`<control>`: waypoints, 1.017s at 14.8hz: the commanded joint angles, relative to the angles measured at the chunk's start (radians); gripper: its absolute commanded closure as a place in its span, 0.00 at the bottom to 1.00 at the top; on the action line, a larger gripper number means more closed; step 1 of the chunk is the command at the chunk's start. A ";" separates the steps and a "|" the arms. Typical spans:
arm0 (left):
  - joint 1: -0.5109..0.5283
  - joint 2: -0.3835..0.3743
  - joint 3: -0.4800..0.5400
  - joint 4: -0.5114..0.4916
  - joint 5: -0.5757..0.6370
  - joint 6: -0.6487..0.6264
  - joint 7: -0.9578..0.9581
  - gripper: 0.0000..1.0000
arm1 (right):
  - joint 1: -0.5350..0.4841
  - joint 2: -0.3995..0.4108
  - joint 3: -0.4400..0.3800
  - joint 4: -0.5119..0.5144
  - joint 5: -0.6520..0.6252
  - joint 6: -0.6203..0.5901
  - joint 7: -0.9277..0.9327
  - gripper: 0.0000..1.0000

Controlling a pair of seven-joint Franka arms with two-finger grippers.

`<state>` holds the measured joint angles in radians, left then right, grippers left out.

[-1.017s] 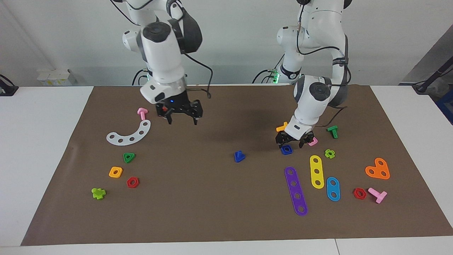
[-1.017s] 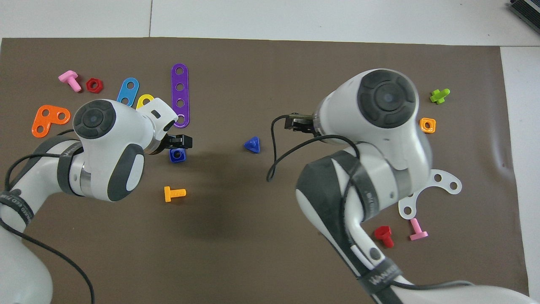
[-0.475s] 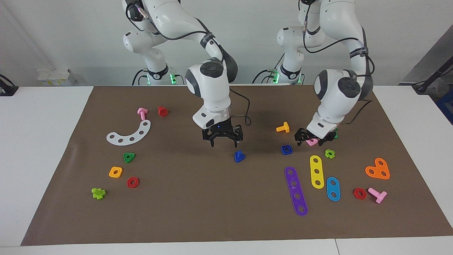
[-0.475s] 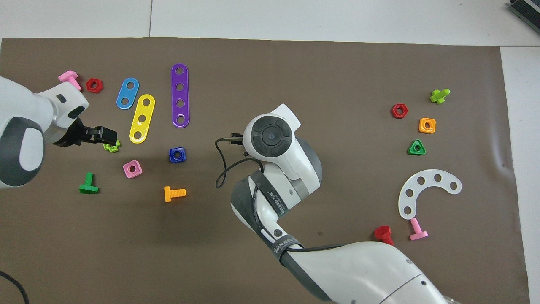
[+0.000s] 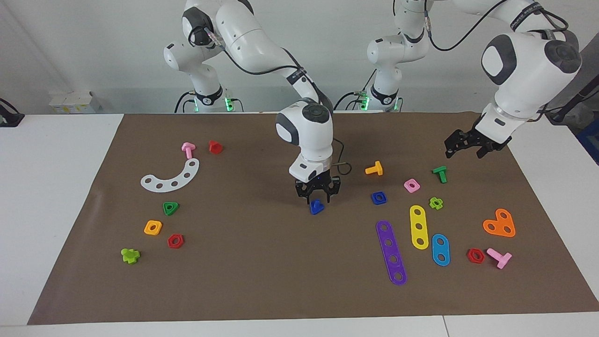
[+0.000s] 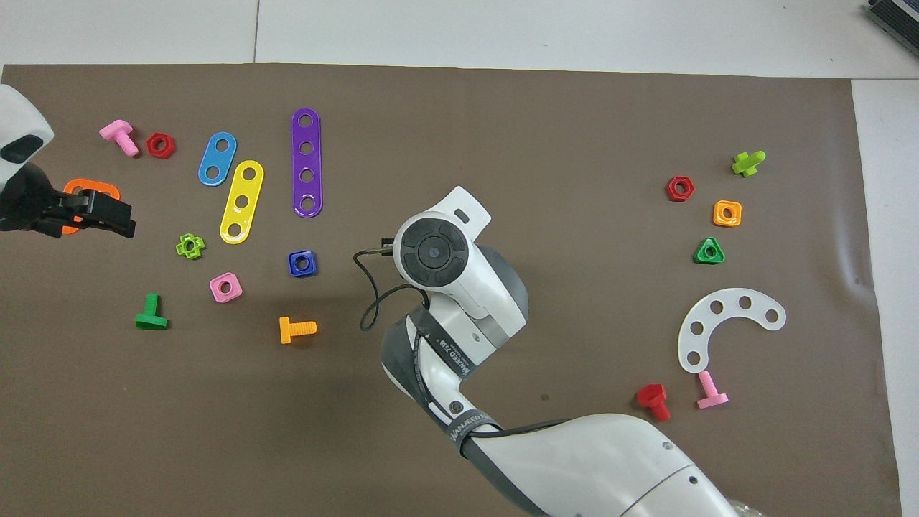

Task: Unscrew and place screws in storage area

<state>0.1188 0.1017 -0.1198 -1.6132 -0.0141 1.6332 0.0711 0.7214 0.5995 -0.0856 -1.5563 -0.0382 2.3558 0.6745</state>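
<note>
Right gripper (image 5: 317, 195) down low over the blue triangular-head bolt (image 5: 317, 206), on the brown mat (image 5: 262, 281) a little way from the blue square nut (image 5: 379, 198), toward the right arm's end of the table; bolt and nut already apart. Cannot tell whether closed on the bolt or merely around it. Hidden under the right arm in the overhead view, so no second check on the grip

Left gripper (image 5: 468, 145) wide open, empty, up in the air toward the left arm's end of the table from the blue square nut, still moving up and away

Likely trouble from here:
- Pinching the sloped triangular head off-centre, squirting the bolt sideways across the mat, perhaps toward the blue square nut
- Catching only the thin stem, then tilting or dropping on the lift
- Pressing down too far and dragging the mat instead of the bolt
- Lifting before a firm hold, leaving the bolt behind
- No marked storage area visible; risk of setting down among the orange bolt (image 5: 374, 168) and pink square nut (image 5: 411, 185) just past the blue square nut, and nudging them
</note>
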 commanded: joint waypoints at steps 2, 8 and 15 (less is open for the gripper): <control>-0.015 -0.007 0.003 0.102 -0.001 -0.130 -0.028 0.00 | -0.007 0.005 0.009 -0.022 -0.035 0.031 -0.012 0.56; -0.015 -0.068 -0.006 0.098 -0.001 -0.125 -0.025 0.00 | 0.001 0.000 0.007 -0.022 -0.057 0.028 0.000 1.00; -0.034 -0.073 -0.011 0.091 0.052 -0.121 -0.024 0.00 | -0.069 -0.182 -0.049 -0.062 -0.063 -0.098 -0.013 1.00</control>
<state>0.1099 0.0409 -0.1332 -1.5128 0.0070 1.5194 0.0563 0.7114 0.5570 -0.1258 -1.5429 -0.0729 2.3178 0.6734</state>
